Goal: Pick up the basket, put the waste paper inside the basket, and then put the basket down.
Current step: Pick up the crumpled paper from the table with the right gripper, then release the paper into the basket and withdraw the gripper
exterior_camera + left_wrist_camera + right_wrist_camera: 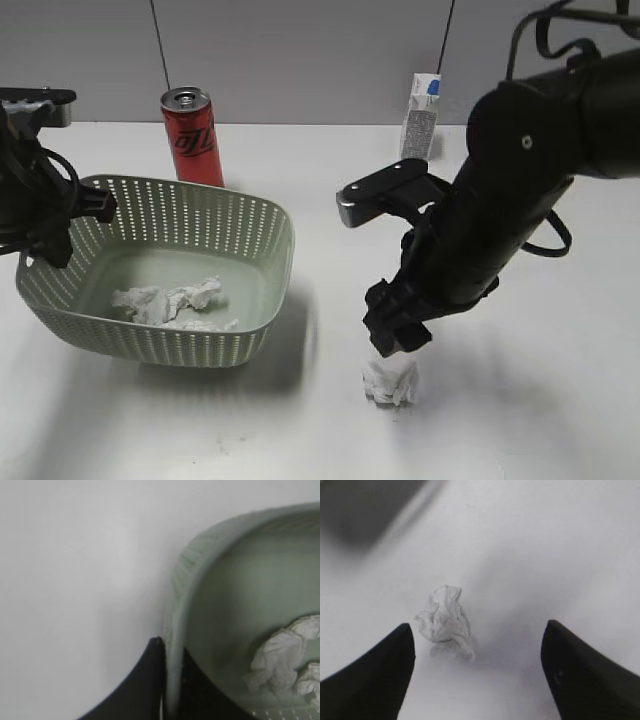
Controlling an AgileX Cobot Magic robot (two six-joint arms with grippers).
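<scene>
One wad (390,381) (basket (255,215): several)

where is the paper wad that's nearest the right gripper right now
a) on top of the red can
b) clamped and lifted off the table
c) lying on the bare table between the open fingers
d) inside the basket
c: the right wrist view shows the wad on the table, the right gripper open around it without touching.

I'm looking at what seems a lab test bench: a bare white table (520,420) fills the frame. A plain grey panelled wall (300,50) runs across the top, cables hanging down it.
</scene>
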